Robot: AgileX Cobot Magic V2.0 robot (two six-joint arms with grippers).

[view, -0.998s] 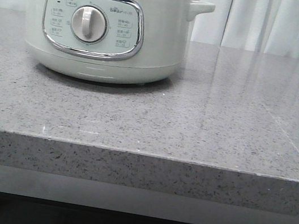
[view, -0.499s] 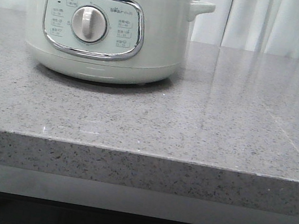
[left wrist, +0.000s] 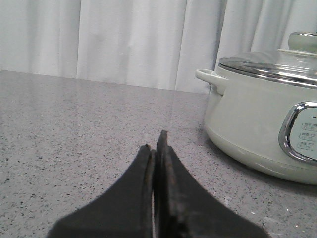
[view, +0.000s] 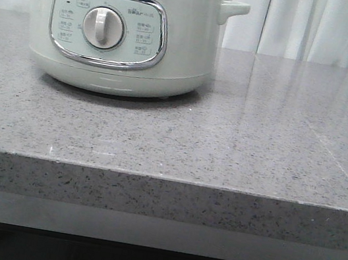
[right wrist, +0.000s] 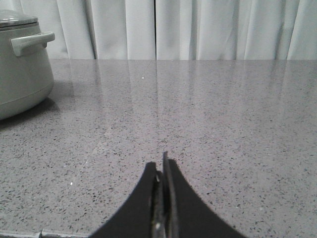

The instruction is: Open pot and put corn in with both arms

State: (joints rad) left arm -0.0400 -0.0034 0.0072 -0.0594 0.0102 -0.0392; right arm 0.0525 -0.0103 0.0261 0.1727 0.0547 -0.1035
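The pale grey-green pot [view: 120, 34] stands at the back left of the grey stone counter, its chrome-framed panel and white dial [view: 103, 27] facing me. Its glass lid with a knob [left wrist: 303, 40] sits shut on the steel rim. It also shows in the left wrist view [left wrist: 257, 119] and the right wrist view [right wrist: 22, 69]. My left gripper [left wrist: 156, 144] is shut and empty, raised a little, off to the pot's left. My right gripper [right wrist: 160, 163] is shut and empty near the counter's front edge, well to the pot's right. The corn is not in view. Neither gripper shows in the front view.
The speckled grey counter [view: 238, 147] runs to a front edge [view: 165, 181]. White curtains [view: 324, 28] hang behind it.
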